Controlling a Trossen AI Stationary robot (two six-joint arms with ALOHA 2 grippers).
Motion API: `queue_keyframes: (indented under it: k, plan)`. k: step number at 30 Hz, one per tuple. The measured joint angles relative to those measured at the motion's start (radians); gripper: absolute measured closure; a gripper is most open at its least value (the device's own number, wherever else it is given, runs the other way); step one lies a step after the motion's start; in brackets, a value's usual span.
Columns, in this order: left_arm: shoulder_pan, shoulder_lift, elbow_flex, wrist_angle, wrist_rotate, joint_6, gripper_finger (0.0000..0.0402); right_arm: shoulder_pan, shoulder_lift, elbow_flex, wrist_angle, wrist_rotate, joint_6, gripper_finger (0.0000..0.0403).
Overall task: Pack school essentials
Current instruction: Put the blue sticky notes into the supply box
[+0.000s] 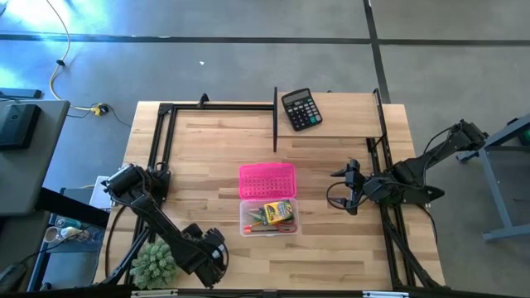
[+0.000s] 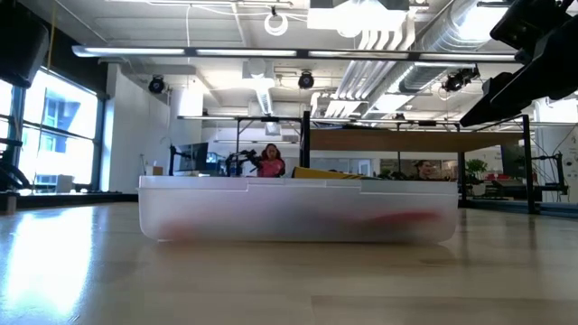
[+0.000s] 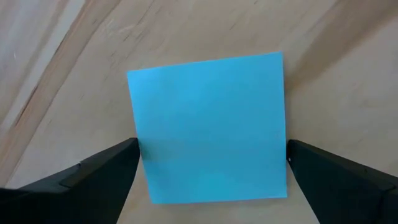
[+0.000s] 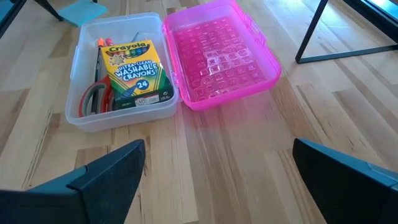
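The light blue square notepad (image 3: 208,124) lies flat on the wood table near its near-left corner. My left gripper (image 3: 211,155) is open above it, pointing down, with one finger at each of two opposite edges. In the high view that gripper (image 1: 214,255) hides the notepad. The clear pencil box (image 1: 269,218) stands mid-table with its pink lid (image 1: 267,180) swung open toward the far side. Inside it lie the yellow-green crayon box (image 4: 134,71), the red-handled scissors (image 4: 93,99) and an orange pencil (image 4: 99,45). My right gripper (image 4: 217,162) is open and waits to the right of the box. My left gripper comes from above with its fingertips (image 3: 132,152) right beside the notepad's two opposite side edges (image 3: 142,155). I cannot tell whether they touch the paper. The notepad lies flat on the table.
A fuzzy green plant (image 1: 153,263) stands just left of my left gripper at the near edge. A black calculator (image 1: 301,109) lies near the far edge. Black frame rails (image 1: 275,120) run along the far side and both sides. In the low view the box (image 2: 298,209) fills the middle.
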Motion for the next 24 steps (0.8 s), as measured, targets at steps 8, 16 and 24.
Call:
queue_keyframes:
  k: [8, 16, 24]
  plan:
    - [0.003, 0.002, -0.001, 0.007, 0.003, 0.003, 0.0021, 0.000, 0.000, 0.000, 0.000, 0.000, 0.000, 0.0004]
    - [0.003, 0.003, 0.003, 0.011, -0.002, 0.021, 0.0057, 0.000, 0.000, 0.000, 0.000, 0.000, 0.000, 0.0004]
    - [0.003, 0.008, 0.027, -0.016, -0.023, 0.048, 0.0080, 0.000, 0.000, 0.000, 0.000, 0.000, 0.000, 0.0004]
